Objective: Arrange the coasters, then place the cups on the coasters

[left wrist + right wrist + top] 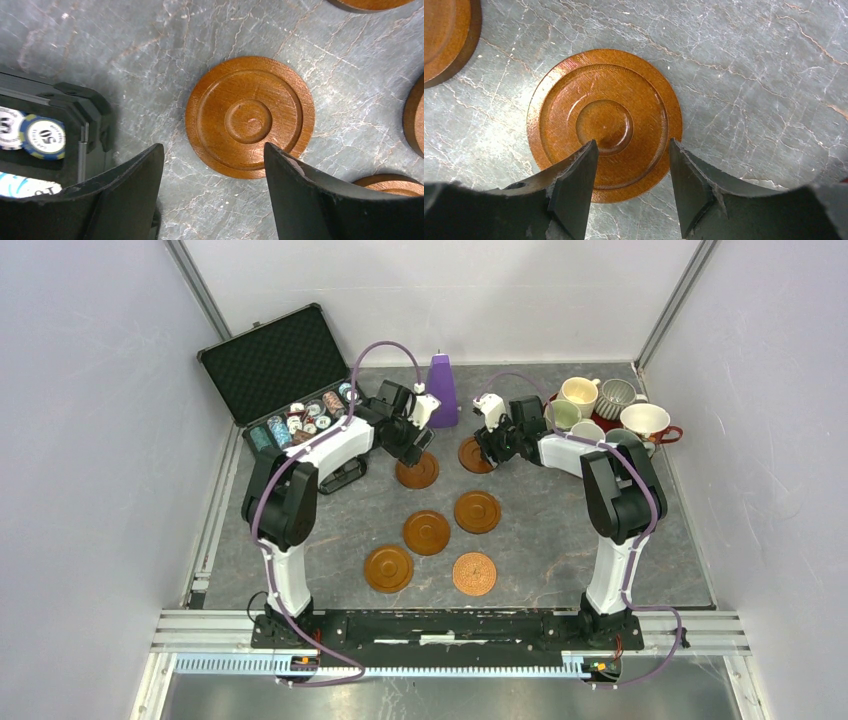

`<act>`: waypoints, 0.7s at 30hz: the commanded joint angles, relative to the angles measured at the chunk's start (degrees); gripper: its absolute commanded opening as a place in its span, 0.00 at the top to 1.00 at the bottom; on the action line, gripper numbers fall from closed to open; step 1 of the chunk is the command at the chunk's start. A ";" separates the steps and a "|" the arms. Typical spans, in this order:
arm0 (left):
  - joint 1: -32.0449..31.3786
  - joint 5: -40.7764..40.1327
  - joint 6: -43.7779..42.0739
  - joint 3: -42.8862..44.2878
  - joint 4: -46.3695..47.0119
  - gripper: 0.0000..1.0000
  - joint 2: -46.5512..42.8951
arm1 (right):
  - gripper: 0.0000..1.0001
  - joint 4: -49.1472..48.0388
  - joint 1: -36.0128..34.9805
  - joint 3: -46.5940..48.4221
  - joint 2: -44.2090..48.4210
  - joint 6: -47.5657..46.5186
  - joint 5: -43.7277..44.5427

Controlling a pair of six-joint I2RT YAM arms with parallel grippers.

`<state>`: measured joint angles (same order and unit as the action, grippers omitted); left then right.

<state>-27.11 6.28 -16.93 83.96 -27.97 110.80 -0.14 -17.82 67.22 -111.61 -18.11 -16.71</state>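
Six brown coasters lie flat on the grey table. The two at the back are under my grippers. My left gripper [415, 447] [214, 150] hovers open just over the left edge of the left one [417, 471] [250, 117], with nothing between its fingers. My right gripper [490, 445] [634, 145] is open above the right one [476, 455] [604, 125], fingers apart over its near half. Three glossy coasters [477, 511] [427, 532] [388, 568] and a lighter patterned coaster [474, 574] lie nearer the bases. The cups, among them cream [580, 392], grey ribbed [615, 398] and red [648, 422], crowd the back right.
An open black case [275, 370] of poker chips [305, 420] lies at the back left, its corner [85, 105] close beside my left fingers. A purple cone [443, 390] stands at the back between the grippers. The cups sit on a red tray [603, 421]. Walls enclose the table.
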 commanded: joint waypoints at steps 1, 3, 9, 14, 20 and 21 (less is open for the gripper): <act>0.22 1.27 3.75 1.37 -0.78 0.21 3.33 | 0.40 2.78 -0.08 -0.06 0.17 2.69 -3.00; 0.22 0.61 3.70 2.65 -0.86 0.22 4.88 | 0.40 2.68 -0.02 -0.15 -0.08 3.43 -3.29; 0.22 -2.03 3.23 8.52 -2.63 0.28 10.89 | 0.42 2.53 -0.04 2.16 -2.69 4.91 -1.95; 0.37 -4.08 3.04 12.19 -1.80 0.32 14.01 | 0.45 3.00 -0.02 5.42 -5.72 6.09 0.70; 0.66 -4.86 3.33 17.66 -2.52 0.35 17.18 | 0.46 2.20 -0.02 7.52 -7.84 8.04 2.37; 0.66 -4.95 3.40 18.49 -2.70 0.35 17.74 | 0.46 2.04 -0.02 7.78 -8.06 8.16 2.44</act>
<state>-26.94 2.90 -15.46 98.39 -30.79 126.56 -0.40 -17.82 73.84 -116.86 -12.38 -16.16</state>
